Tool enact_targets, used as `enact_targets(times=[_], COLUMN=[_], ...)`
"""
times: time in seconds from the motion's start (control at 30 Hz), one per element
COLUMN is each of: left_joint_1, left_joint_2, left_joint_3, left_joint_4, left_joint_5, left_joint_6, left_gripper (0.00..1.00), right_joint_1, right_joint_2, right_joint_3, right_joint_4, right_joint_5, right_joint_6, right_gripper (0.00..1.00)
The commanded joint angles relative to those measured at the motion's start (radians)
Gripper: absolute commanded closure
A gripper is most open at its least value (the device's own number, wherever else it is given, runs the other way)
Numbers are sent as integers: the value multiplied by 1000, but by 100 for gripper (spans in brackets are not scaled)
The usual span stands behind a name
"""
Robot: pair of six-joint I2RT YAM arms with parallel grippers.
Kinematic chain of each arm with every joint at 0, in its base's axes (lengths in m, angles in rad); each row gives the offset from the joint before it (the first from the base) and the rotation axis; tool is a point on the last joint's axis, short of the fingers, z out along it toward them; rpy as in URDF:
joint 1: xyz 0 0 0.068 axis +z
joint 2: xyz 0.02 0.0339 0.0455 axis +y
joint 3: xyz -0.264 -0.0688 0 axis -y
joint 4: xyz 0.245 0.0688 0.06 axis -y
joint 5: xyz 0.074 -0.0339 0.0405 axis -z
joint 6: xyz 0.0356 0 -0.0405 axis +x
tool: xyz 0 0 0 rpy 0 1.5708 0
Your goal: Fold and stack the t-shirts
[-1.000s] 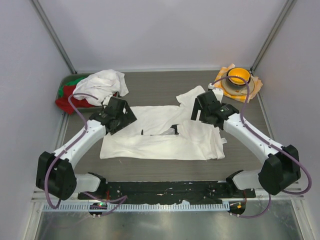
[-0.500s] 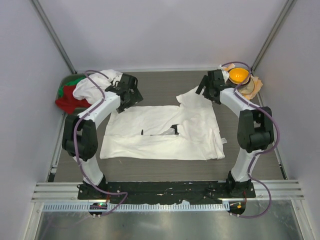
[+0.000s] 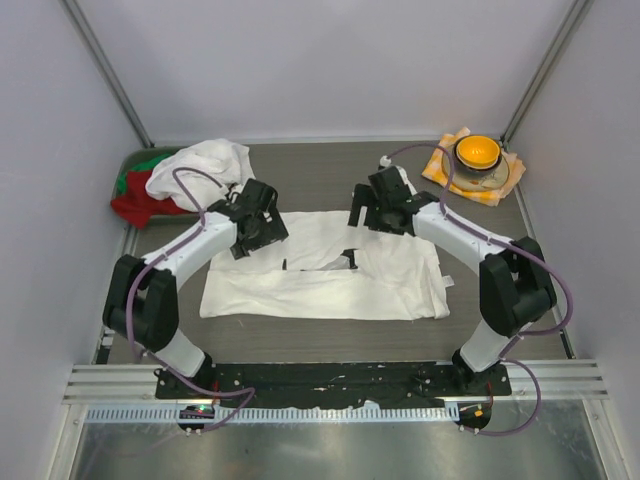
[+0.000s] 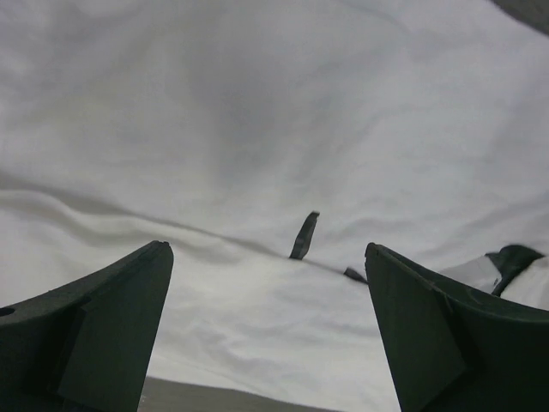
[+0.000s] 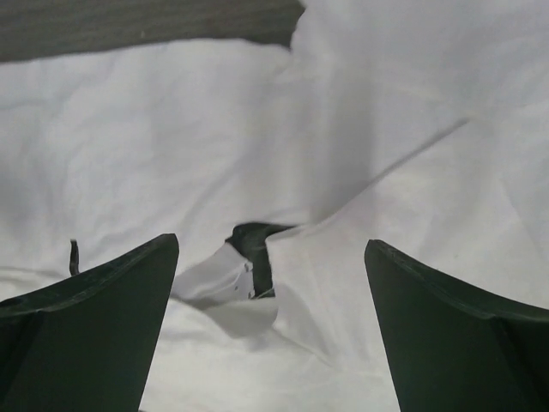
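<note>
Spread t-shirt (image 3: 320, 272): white, lying mostly flat across the centre of the top view, bottom hem toward the lower edge, one sleeve rucked up toward the upper right.
Neck opening (image 5: 255, 247): dark gap with a loose flap of cloth, mid-frame in the right wrist view, between the two fingers.
Crumpled t-shirt (image 3: 200, 170): white heap at upper left, resting on the red and green garments (image 3: 135, 198); not yet folded.
Left gripper (image 3: 262, 222): over the shirt's upper left part, jaws spread wide, nothing between them but cloth below.
Right gripper (image 3: 378, 205): over the shirt's upper right part near the collar, jaws wide apart, holding nothing.
Bystanders: orange bowl (image 3: 477, 152) on a checked cloth (image 3: 438, 168), upper right corner of the table (image 3: 320, 165), apart from the shirt.
Step, by judgement: moving down past the top edge, toward the layer edge across the middle of the shirt.
Risk, uneven pinch: one side grabbing a single layer and the other a double layer near the collar flap, giving a skewed fold.
Risk, drag: closing too shallow, cloth slipping out and bunching mid-lift.
Risk, sleeve: the rucked sleeve getting trapped inside the fold, leaving a lump.
Risk, cable: right arm's cable looping close to the bowl, possible snag on a wide swing.
</note>
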Motion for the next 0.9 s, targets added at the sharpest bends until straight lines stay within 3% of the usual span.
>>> enact_targets(times=[0.0, 0.17, 0.43, 0.87], left_joint_1=[-31, -64, -169, -253], left_joint_2=[-151, -229, -255, -150], left_joint_3=[-142, -257, -291, -363], left_joint_4=[2, 27, 1, 9], left_joint_5=[56, 86, 55, -39], left_joint_6=[-2, 3, -4, -17], left_gripper=[0, 0, 0, 0], right_joint_1=[102, 188, 354, 418], right_joint_2=[-105, -150, -170, -118], right_joint_3=[-98, -224, -279, -353], right_joint_4=[-89, -69, -101, -98], right_joint_5=[69, 92, 140, 209], right_joint_6=[-6, -8, 44, 109], right_gripper=[3, 3, 3, 3])
